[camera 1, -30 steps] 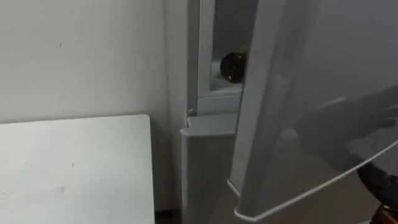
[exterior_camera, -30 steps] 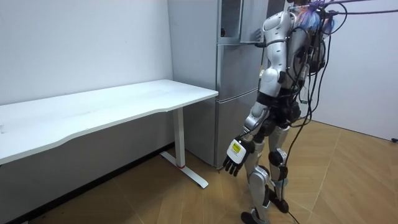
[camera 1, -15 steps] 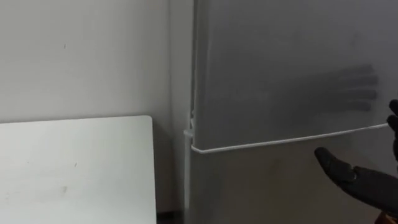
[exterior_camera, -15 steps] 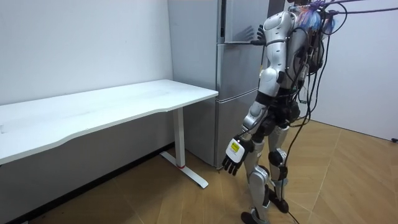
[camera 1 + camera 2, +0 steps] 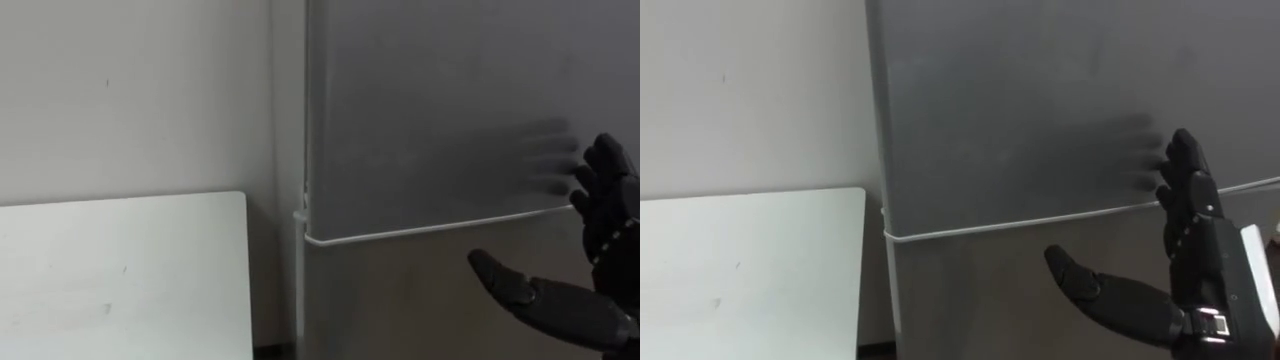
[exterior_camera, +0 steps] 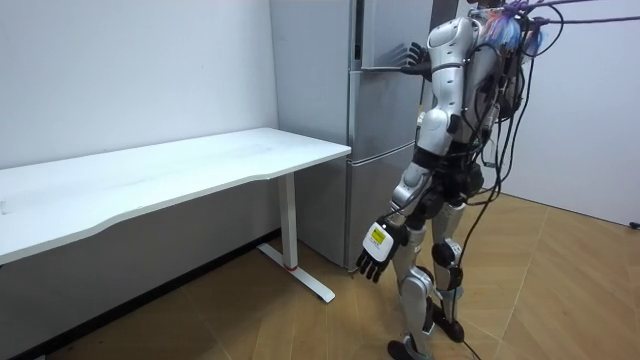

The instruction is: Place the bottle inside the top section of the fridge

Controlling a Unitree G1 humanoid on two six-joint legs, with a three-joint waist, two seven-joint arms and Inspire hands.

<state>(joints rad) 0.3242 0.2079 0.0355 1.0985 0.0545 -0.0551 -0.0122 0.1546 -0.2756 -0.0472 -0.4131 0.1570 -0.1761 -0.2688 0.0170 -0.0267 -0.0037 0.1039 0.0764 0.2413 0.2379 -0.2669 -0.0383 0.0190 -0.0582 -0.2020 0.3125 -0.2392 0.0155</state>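
Grey and shut flush, the upper fridge door (image 5: 440,110) leaves no telling where the bottle is; in the left eye view the right hand (image 5: 605,215) is spread open and empty at the door's lower edge, with the white table (image 5: 120,270) well apart to the left. In the room view the robot stands facing the fridge (image 6: 375,120) with bare floor (image 6: 560,270) behind it, its left hand (image 6: 375,255) hanging open and empty by its thigh.

The two eye views look from the robot's head, close up at the fridge (image 5: 430,120), table (image 5: 120,280) at left; the room view stands far off, sharing fridge and table.
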